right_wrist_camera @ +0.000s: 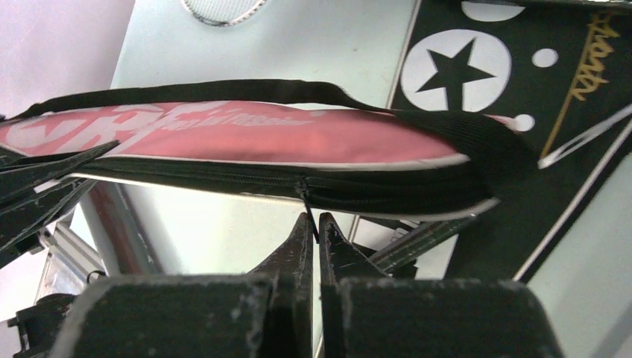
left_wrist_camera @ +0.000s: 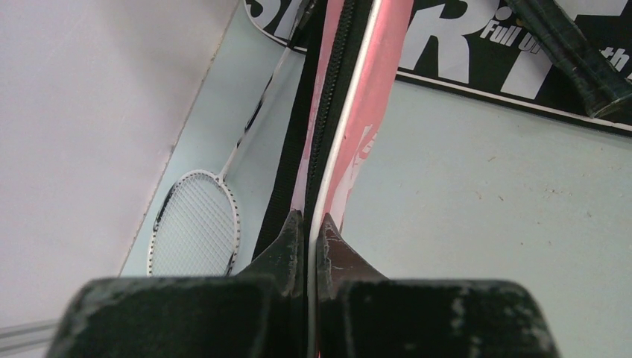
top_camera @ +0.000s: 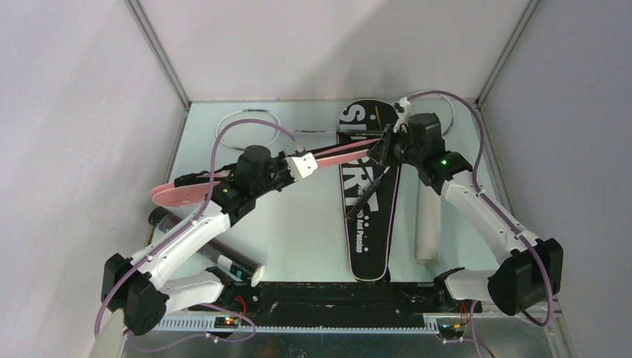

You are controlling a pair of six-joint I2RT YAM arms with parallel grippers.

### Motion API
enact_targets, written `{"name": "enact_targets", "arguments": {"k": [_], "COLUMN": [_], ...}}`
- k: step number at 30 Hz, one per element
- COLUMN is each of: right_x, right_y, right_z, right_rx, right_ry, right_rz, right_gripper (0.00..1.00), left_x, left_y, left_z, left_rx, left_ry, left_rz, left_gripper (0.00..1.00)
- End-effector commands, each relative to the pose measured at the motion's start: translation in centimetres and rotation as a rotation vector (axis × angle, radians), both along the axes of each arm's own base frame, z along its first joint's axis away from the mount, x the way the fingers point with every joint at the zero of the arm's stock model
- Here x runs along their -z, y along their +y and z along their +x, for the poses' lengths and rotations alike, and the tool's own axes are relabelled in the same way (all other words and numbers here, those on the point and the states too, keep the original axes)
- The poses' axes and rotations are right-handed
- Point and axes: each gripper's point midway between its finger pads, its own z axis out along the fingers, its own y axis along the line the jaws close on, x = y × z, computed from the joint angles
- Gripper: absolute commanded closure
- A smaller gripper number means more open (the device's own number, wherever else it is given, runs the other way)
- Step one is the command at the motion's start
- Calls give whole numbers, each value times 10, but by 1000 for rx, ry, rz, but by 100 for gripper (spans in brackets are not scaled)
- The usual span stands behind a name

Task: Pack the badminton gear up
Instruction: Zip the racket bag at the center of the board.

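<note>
Black SPORT cover [top_camera: 369,216] lies flat mid-table. Pink cover [right_wrist_camera: 298,134] is held off the table, strung between the arms. It looks like soft, light fabric that will sag unless tensioned. White-headed racket [left_wrist_camera: 195,224] lies by the far-left wall. Left gripper [left_wrist_camera: 311,231] is clamped on the pink cover's edge beside the zip. Right gripper [right_wrist_camera: 313,224] is pinched closed on the zipper pull [right_wrist_camera: 304,195]. The tab is tiny and likely slippery, so pull along the zip line.

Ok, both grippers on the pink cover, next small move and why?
Probably drag the right gripper along the pink cover, left gripper holding firm: right is shut on the zipper pull, left pinches the cover's edge, and the white racket lies outside.
</note>
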Motion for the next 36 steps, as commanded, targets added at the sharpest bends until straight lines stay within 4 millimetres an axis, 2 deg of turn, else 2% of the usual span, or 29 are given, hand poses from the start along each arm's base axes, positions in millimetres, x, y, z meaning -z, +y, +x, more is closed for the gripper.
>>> {"name": "enact_targets", "arguments": {"k": [1, 7, 14, 21, 23, 27, 29, 33, 36], "right_x": [2, 6, 32, 51, 50, 40, 42, 53, 46], "right_y": [-60, -87, -126, -150, -151, -170, -175, -163, -153], "right_z": [24, 27, 37, 41, 41, 41, 40, 39, 40], "right_rx": [167, 235, 370, 425, 416, 453, 465, 415, 365], "right_ry": [-63, -51, 10, 67, 71, 48, 58, 84, 44], "right_rz": [-90, -104, -106, -55, -25, -4, 0, 49, 79], "right_gripper": [100, 100, 100, 100, 100, 100, 100, 100, 100], "left_x": [-47, -50, -55, -51, -49, -40, -40, -49, -54], "left_y": [13, 23, 25, 30, 33, 43, 47, 42, 35], "left_z": [15, 18, 17, 18, 20, 24, 27, 26, 21], "left_rx": [-76, -104, -98, -97, -102, -120, -130, -97, -48], "left_ry": [-132, -138, -129, -132, -134, -143, -145, -161, -173], "left_rz": [-64, -77, -121, -117, -115, -90, -97, -127, -146], "left_gripper": [100, 100, 100, 100, 100, 100, 100, 100, 100]}}
